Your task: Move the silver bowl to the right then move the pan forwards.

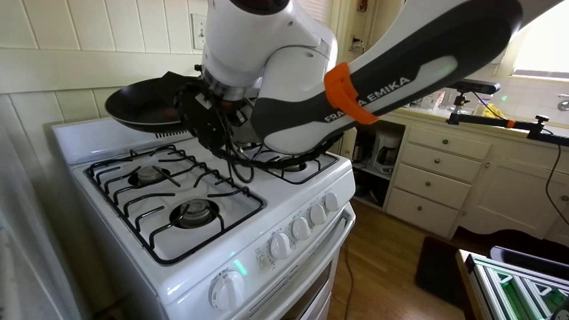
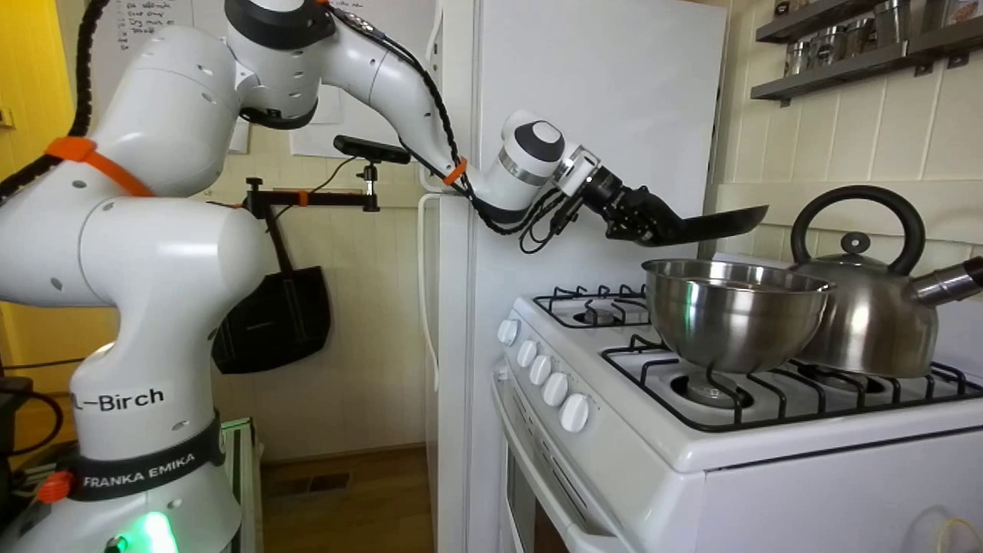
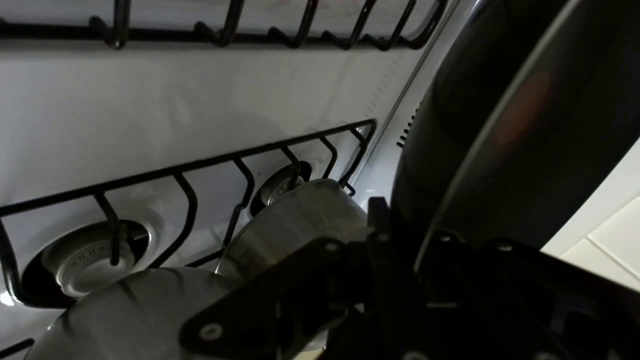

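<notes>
The gripper (image 2: 659,224) is clamped on the pan (image 2: 726,223), which is held in the air above the level of the stove (image 2: 806,491); the rim, not the handle, is gripped. The pan is tilted, its far edge raised higher than the side at the gripper. Part of the stove is hidden by the arm (image 2: 392,73) in an exterior view. Lower down, the silver bowl (image 2: 737,326) is set mouth upward on a black grate (image 2: 718,428). Just beside it, farther from the row of knobs (image 2: 557,389), the kettle (image 2: 883,322) is placed; whether the two are touching cannot be made out. Farther off, jars (image 2: 831,46) are lined up on the wall shelves (image 2: 837,75).
</notes>
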